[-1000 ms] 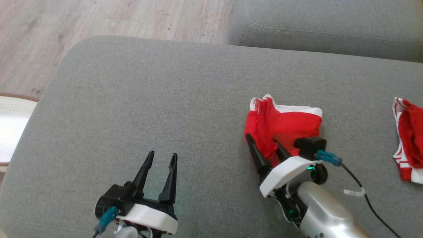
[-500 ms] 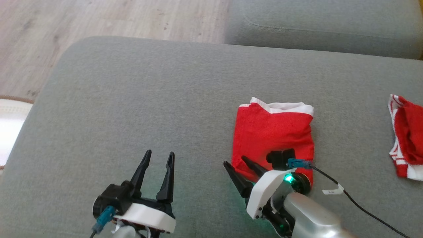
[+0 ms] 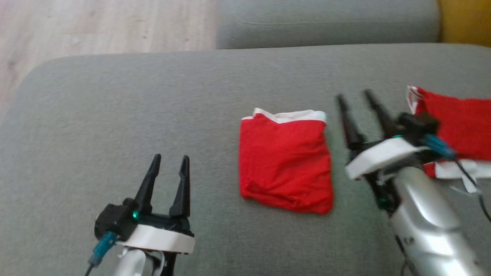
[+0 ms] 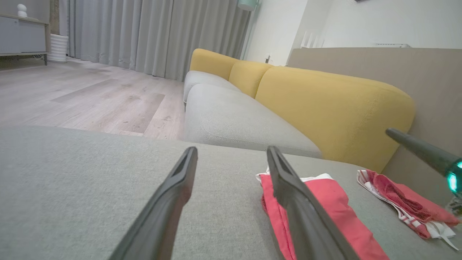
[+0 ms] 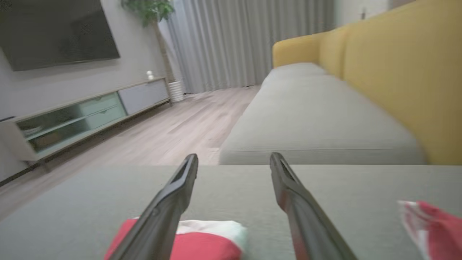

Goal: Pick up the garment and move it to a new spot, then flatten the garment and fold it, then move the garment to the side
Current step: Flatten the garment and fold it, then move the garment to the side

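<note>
Withdrawn from the near edge of the red garment, where it was pressed a second ago, the right end effector has been carried off to that garment's right. It is now seen, blurred by motion, between it and a second red-and-white garment. The head view has also been swung, so the sideways shift of the whole scene is to be put down to the camera and not to the things. The bunched, half-turned cloth of a second ago has been replaced by a compact rectangle. It lies flat on the grey sofa seat with its white band along the far edge, and nothing is touching it. The right end effector's fingers are spread wide and nothing is held between them; whether its wrist brushes the second garment cannot be told. The left end effector is likewise wide open and empty, over bare seat well to the left of the folded garment. From this the fold is judged to be finished and the cloth released, so only the move to the side appears to be left. For that, a grip across the doubled layers would be wanted, since a pull on one edge alone could undo the fold.
</note>
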